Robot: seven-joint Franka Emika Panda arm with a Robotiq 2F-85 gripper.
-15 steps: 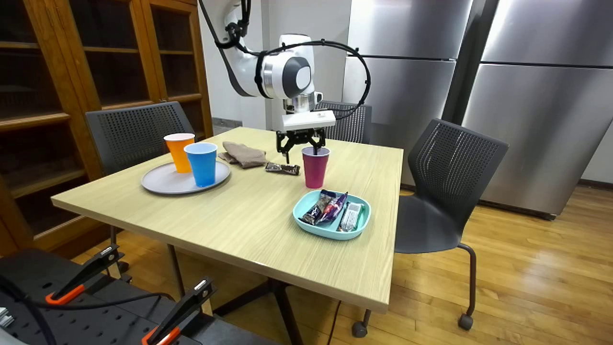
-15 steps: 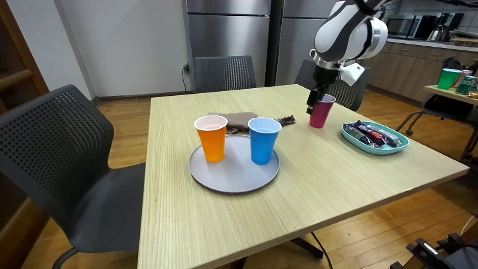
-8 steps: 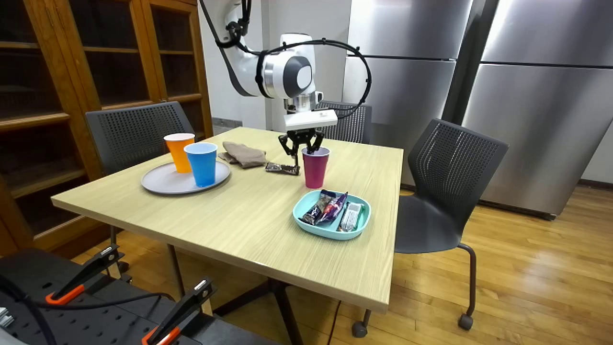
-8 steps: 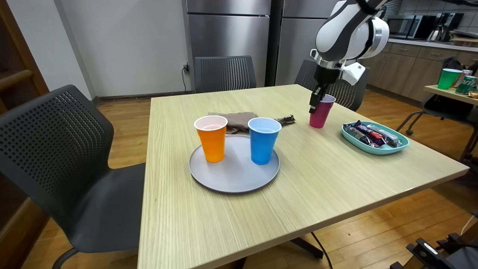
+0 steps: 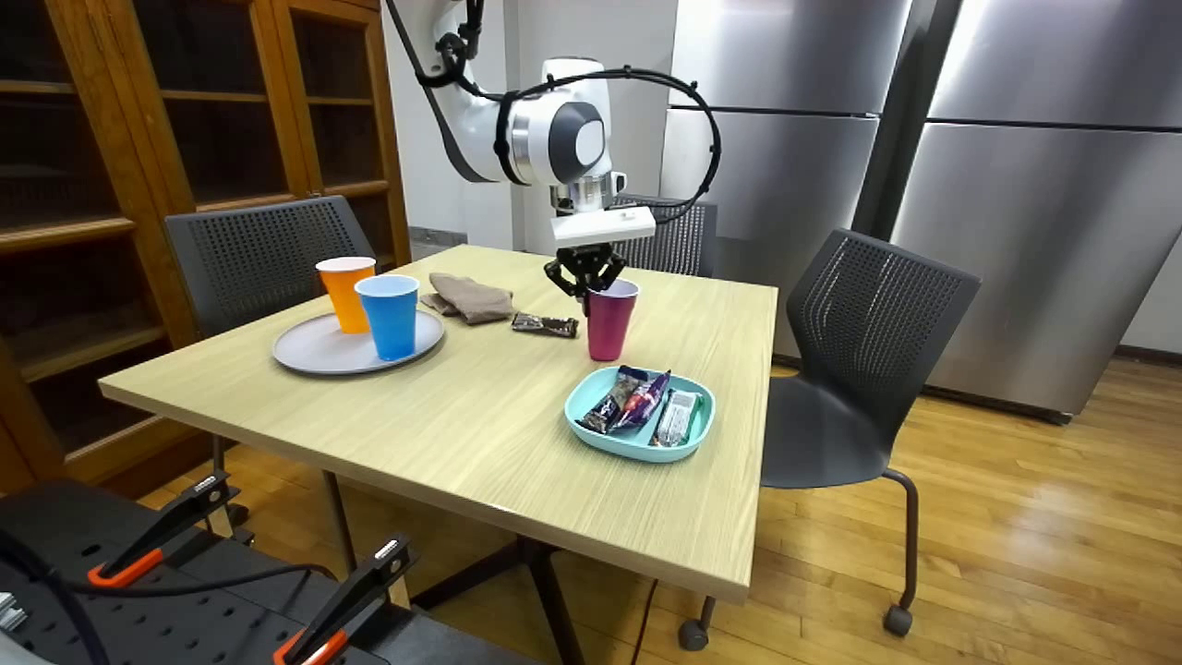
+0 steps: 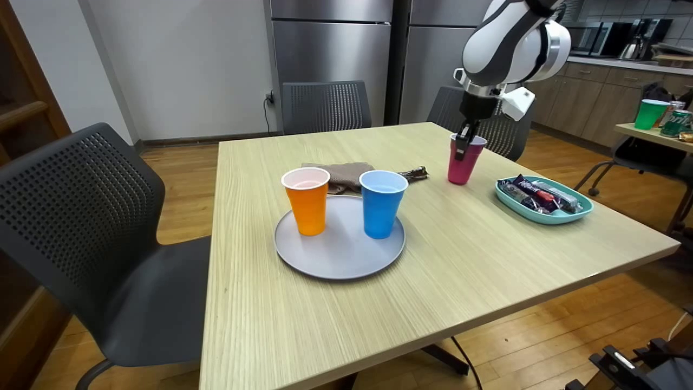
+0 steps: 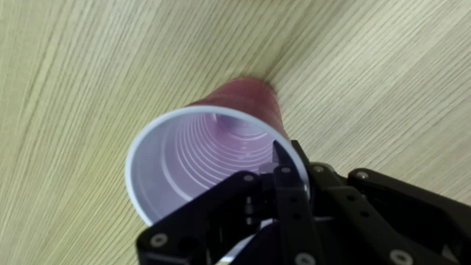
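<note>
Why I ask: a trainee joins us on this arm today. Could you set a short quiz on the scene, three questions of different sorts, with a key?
1. Multiple choice: what is the gripper closed on?
A) the brown cloth
B) the magenta cup
C) nothing
2. True or false: the orange cup and the blue cup stand on the same gray plate.
3. Count: how many wrapped snacks lie in the teal tray?

Key:
1. B; the cup's wall is between the fingers.
2. True.
3. Three.
</note>
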